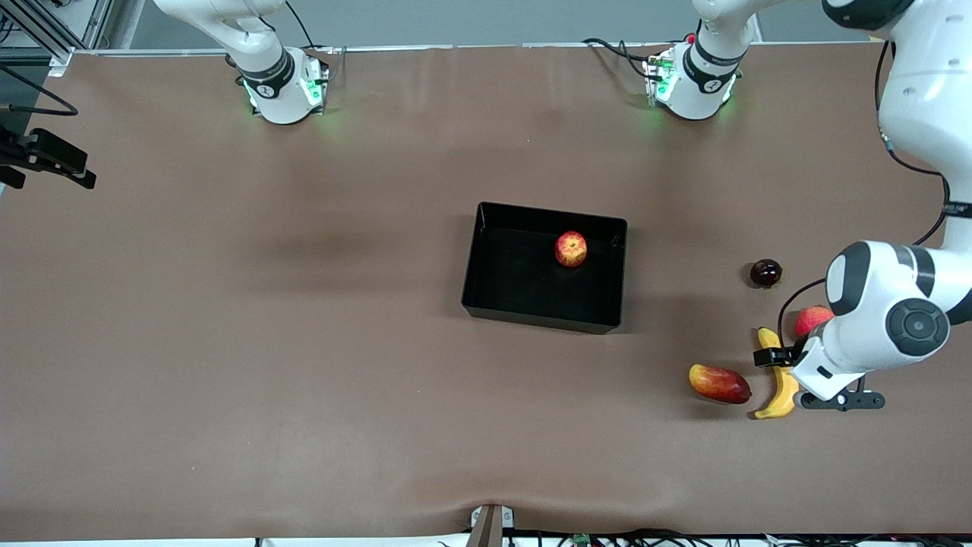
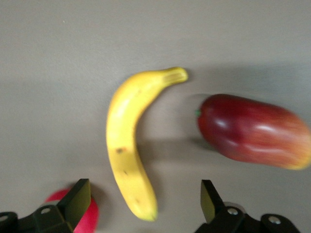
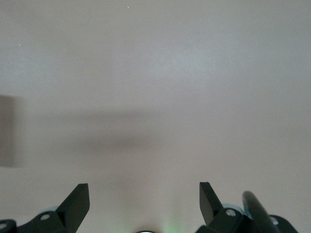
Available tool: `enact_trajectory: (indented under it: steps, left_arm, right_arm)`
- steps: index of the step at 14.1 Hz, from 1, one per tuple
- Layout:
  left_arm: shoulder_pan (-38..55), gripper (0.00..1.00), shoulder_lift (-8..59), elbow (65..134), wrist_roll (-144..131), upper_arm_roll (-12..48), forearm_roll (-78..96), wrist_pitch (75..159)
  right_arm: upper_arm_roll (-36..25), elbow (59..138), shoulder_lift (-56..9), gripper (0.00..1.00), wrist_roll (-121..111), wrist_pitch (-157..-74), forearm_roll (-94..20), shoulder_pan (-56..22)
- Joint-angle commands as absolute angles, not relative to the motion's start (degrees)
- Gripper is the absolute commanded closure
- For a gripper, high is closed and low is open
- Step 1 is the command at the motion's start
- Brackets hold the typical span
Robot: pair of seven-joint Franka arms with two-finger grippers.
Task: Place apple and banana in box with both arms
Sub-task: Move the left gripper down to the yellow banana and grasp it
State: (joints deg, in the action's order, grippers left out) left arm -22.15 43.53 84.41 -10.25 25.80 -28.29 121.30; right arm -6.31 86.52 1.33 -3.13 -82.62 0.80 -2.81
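The apple (image 1: 571, 248), red with yellow streaks, lies in the black box (image 1: 544, 300) at the table's middle, toward the corner nearest the left arm's base. The yellow banana (image 1: 782, 395) lies on the table at the left arm's end, nearer the front camera than the box. My left gripper (image 1: 790, 363) hangs open over it. In the left wrist view the banana (image 2: 127, 141) has one end between the spread fingers of my left gripper (image 2: 146, 201), untouched. My right gripper (image 3: 144, 204) is open over bare table and shows at the left edge of the front view.
A red-yellow mango-like fruit (image 1: 719, 383) lies beside the banana, on its box side. A pink-red round fruit (image 1: 812, 319) sits close to the banana's farther end, partly under the left arm. A dark round fruit (image 1: 765, 273) lies farther back. A black gripper is at the right arm's end.
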Motion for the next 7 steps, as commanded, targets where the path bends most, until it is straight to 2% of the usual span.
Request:
enact_trajectory:
  steps: [1, 3, 7]
  left_arm:
    - [-22.8, 0.00, 44.7, 83.9, -8.7, 26.1, -30.6, 123.0]
    - [-23.6, 0.01, 46.7, 83.8, -8.5, 24.5, -30.5, 126.3]
    - [-23.6, 0.19, 49.7, 83.8, -9.7, 22.6, -29.9, 132.1]
  right_arm:
    - [-6.3, 87.8, 2.9, 0.00, -4.0, -83.3, -0.3, -2.6]
    - [-6.3, 87.7, 2.8, 0.00, -4.1, -83.8, -0.3, -2.5]
    - [-6.3, 87.7, 2.9, 0.00, -4.1, -83.7, -0.3, -2.6]
